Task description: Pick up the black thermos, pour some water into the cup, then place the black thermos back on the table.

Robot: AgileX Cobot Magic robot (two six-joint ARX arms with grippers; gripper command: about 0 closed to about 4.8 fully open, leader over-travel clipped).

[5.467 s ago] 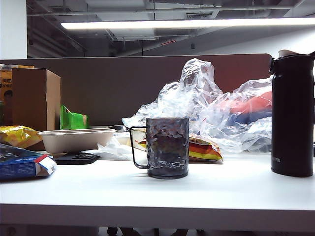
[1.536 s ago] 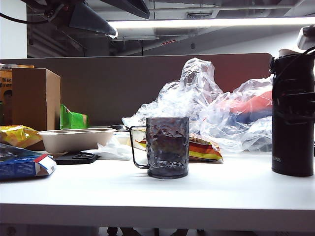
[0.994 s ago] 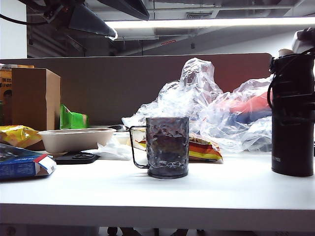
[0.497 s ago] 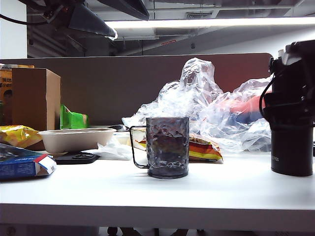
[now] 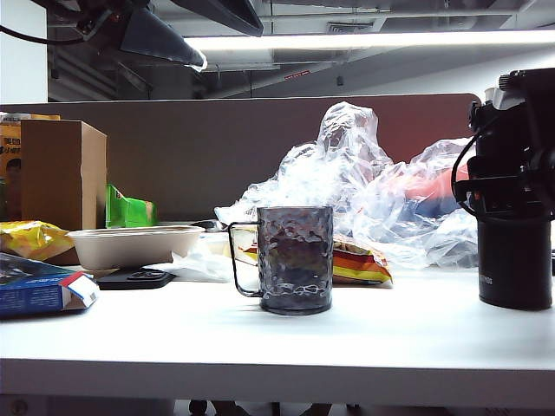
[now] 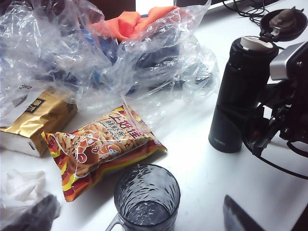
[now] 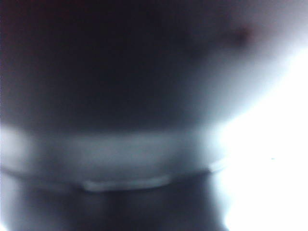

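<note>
**A:** You're at the grab. The right gripper (image 5: 512, 186) sits at the right edge of the exterior view, wrapped around the upper half of the black thermos (image 5: 515, 264), which stands upright on the table (image 5: 347, 334). Whether its fingers are clamped on the flask or just bracketing it, I cannot tell; the gripper body covers them.

**B:** So how should I finish it?

**A:** My advice: be sure of a firm hold on the thermos as you lift, and take it straight up. In the left wrist view the thermos (image 6: 238, 91) has its lid flipped back and the pale spout exposed, so any tilt on the way risks an early spill. The cup (image 5: 293, 258) is at centre frame, well apart to the left, so you have a fair carry. Keep the flask vertical until the spout is over the rim, then tip slowly.

**B:** And the left gripper?

**A:** The left gripper (image 5: 160, 35) hangs high in the upper left of the exterior view, well clear of everything. Two dark fingertips show, in the lower left and lower right of its own camera, and the fingers stand fully apart and hold nothing.

**B:** What can't you make out?

**A:** The right wrist view is a dark blur with a pale band, too close to read. The thermos is cut off by the right edge in the exterior view, and whether there is water inside it isn't visible. The cup (image 6: 147, 197) looks empty from above, though its base is cropped.
</note>
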